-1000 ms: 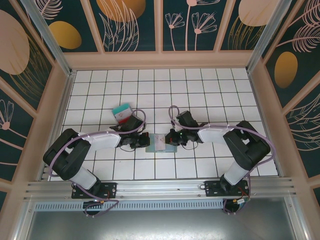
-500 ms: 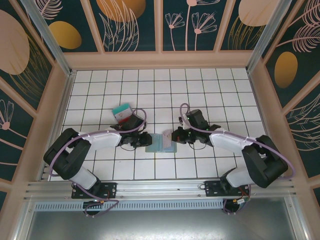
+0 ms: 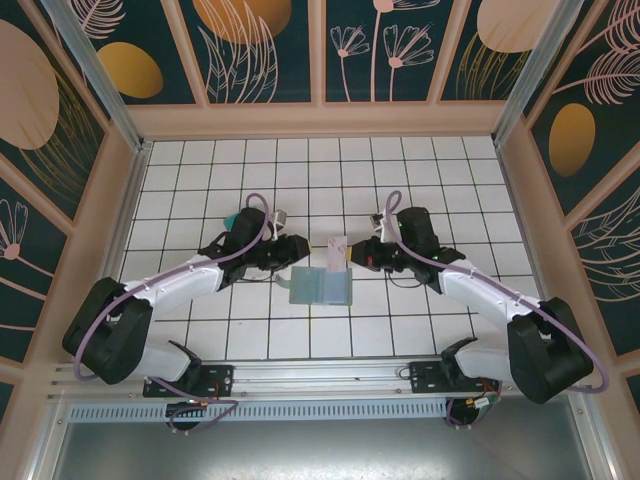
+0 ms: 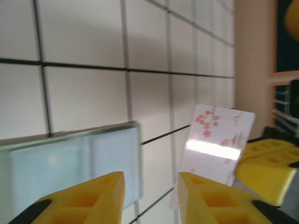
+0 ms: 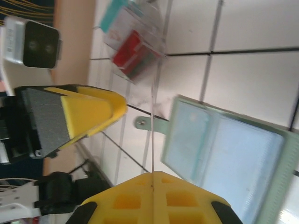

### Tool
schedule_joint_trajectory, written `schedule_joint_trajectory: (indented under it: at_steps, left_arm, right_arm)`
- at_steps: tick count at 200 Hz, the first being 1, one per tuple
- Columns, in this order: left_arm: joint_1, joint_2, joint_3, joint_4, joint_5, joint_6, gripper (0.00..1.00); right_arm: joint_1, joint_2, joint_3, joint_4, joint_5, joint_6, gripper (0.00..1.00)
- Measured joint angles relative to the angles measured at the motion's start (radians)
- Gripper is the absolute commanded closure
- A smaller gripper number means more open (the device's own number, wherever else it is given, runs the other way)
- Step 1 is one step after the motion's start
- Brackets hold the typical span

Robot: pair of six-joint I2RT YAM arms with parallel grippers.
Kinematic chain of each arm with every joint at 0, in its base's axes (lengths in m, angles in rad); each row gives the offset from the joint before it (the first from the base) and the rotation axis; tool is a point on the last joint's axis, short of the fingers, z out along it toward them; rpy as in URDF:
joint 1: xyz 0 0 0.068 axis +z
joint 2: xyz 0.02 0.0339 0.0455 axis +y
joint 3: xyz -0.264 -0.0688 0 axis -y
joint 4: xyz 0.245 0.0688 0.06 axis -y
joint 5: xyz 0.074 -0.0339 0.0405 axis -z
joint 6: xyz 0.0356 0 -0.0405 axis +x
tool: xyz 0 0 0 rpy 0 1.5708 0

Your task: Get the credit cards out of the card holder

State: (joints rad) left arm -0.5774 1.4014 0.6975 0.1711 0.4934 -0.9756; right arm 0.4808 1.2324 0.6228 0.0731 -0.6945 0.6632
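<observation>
The card holder [image 3: 322,287] lies open and flat on the tiles, pale blue inside [image 4: 74,163] [image 5: 229,158]. My right gripper [image 3: 352,256] [image 5: 153,179] is shut on a pale whitish credit card [image 3: 337,250] with pink blossoms [image 4: 217,144], held upright above the holder's far edge and seen edge-on in the right wrist view. My left gripper [image 3: 298,248] [image 4: 152,200] hovers open just left of that card, with nothing between its fingers. A red card [image 5: 131,56] and a teal card [image 5: 112,18] [image 3: 230,216] lie together on the floor beyond the left arm.
White tiled floor, walled by wooden panels [image 3: 115,210] on three sides. A metal rail [image 3: 320,375] runs along the near edge. Free tiles lie behind and in front of the holder.
The right gripper has drawn the pale card away from the holder and lifted it back. The left gripper has opened and risen off the holder's left edge, moving back.
</observation>
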Motion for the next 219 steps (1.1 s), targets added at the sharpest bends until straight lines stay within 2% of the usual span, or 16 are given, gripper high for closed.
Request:
schedule_joint_trajectory:
  at_steps: [47,138,157,197,219]
  left_arm:
    - [0.01,-0.008,-0.047,0.174,0.087,-0.119,0.65]
    - [0.01,-0.008,-0.066,0.302,0.158,-0.186,0.71]
    - [0.01,-0.008,-0.071,0.335,0.175,-0.2,0.76]
    - [0.01,-0.011,-0.079,0.384,0.201,-0.22,0.77]
    - [0.01,-0.012,-0.08,0.409,0.214,-0.231,0.87]
  right_arm:
    - [-0.005,-0.002,-0.024,0.162,-0.091,0.085,1.0]
    - [-0.009,-0.002,-0.056,0.312,-0.148,0.181,1.0]
    - [-0.009,-0.001,-0.061,0.324,-0.153,0.187,1.0]
    - [-0.009,-0.001,-0.063,0.346,-0.166,0.196,1.0]
    - [-0.009,0.002,-0.063,0.353,-0.171,0.204,1.0]
